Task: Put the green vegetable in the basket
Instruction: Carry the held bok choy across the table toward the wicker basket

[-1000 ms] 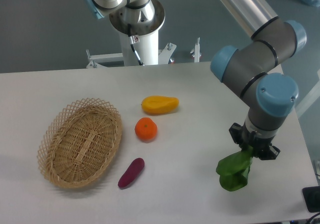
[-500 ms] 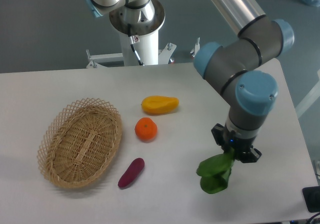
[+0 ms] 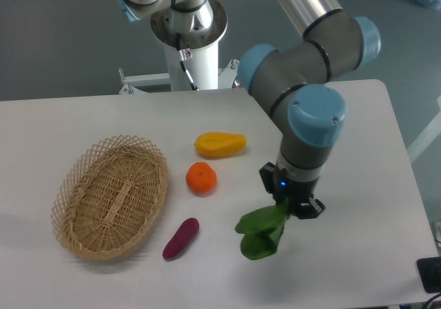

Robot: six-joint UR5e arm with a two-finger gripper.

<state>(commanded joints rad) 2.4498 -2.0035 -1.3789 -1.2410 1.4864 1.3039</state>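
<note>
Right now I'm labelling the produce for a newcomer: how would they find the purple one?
Start at the oval tan woven wicker basket on the table's left. Just off its lower right rim lies the small purple sweet potato, the only dark, elongated item; the others are orange, yellow or green.

A robotics lab: bare white table (image 3: 103,116), pedestal-mounted arm base (image 3: 189,30), plain grey floor behind.

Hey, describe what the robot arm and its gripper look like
The arm has shiny silver tube links and dark grey rounded joints with light blue round caps. The gripper is small, black and blocky, with a tiny blue light on its side. No loose cables show on it.
</note>
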